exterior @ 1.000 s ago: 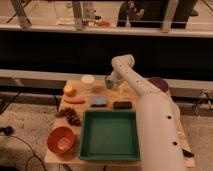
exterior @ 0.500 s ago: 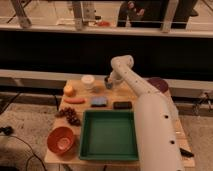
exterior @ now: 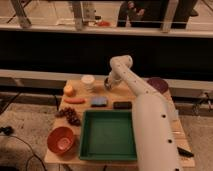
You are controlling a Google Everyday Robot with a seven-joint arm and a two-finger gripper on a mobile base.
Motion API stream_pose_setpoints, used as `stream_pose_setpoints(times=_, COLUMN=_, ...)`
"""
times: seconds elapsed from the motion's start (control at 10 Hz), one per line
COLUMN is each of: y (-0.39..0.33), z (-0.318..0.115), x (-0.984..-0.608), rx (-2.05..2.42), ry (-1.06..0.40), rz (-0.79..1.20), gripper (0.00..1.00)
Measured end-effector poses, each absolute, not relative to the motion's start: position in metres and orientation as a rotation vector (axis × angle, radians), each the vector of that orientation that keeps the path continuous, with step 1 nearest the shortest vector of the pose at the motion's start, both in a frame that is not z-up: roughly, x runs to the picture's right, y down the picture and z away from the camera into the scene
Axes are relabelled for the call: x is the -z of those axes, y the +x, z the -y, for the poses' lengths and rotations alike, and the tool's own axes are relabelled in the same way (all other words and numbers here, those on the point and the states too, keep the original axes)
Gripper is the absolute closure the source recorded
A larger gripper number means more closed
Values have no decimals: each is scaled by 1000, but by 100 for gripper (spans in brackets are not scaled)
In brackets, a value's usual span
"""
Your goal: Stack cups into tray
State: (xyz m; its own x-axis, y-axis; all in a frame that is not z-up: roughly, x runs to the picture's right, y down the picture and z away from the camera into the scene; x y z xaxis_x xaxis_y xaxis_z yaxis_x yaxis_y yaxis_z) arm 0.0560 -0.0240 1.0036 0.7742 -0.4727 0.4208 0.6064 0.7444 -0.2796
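The green tray sits at the front middle of the wooden table. A cream-white cup stands upright at the back of the table. My arm reaches from the front right over the table to the back. My gripper points down at the back edge, just right of the cream-white cup. The light blue cup shows at my gripper's fingers, partly hidden by them.
An orange bowl sits left of the tray. A flat blue pad and a black object lie behind the tray. Grapes, a carrot-like stick and an orange fruit lie on the left. A purple plate is at the back right.
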Motion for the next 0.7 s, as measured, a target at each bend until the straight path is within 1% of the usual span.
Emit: stream_pose_setpoints(times=0.7, y=69, z=42, x=-968, rx=585, ry=-361, rz=339, gripper=100)
